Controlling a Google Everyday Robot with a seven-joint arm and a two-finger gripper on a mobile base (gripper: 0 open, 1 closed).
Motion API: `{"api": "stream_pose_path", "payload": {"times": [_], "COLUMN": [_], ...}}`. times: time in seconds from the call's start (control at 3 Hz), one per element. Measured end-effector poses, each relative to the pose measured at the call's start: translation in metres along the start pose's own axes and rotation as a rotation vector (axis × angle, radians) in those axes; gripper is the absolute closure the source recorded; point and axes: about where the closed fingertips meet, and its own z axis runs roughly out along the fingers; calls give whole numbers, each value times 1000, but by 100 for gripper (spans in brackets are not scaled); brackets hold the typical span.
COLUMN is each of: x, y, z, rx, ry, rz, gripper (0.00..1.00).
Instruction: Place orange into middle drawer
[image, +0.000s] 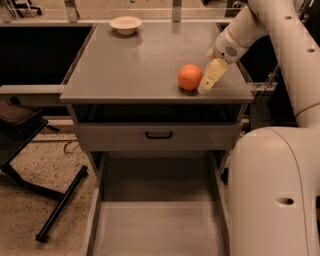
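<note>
The orange (189, 77) rests on the grey cabinet top (135, 65), near its front right edge. My gripper (209, 78) hangs from the white arm at the upper right and sits right against the orange's right side, low over the top. The middle drawer (156, 226) is pulled out wide open below, at the bottom of the view, and its flat grey floor is bare.
A cream-white bowl (125, 24) stands at the back of the cabinet top. A shut drawer front with a black handle (159, 135) sits under the top. My white arm (272, 195) fills the lower right. A black chair base (45, 200) lies on the floor at left.
</note>
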Motion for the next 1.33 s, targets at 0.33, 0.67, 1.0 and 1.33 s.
{"api": "stream_pose_path", "payload": {"times": [0.33,0.67,1.0,1.33], "x": [3,-13,-31,-40], "y": [3,11,19,25], "z": [3,7,12,16], "rx": [-18,-45,-72,-91], "ry": [-19,-38,-56,-67], "rz": [13,-22,-62,-83], "gripper": [0,0,0,0]}}
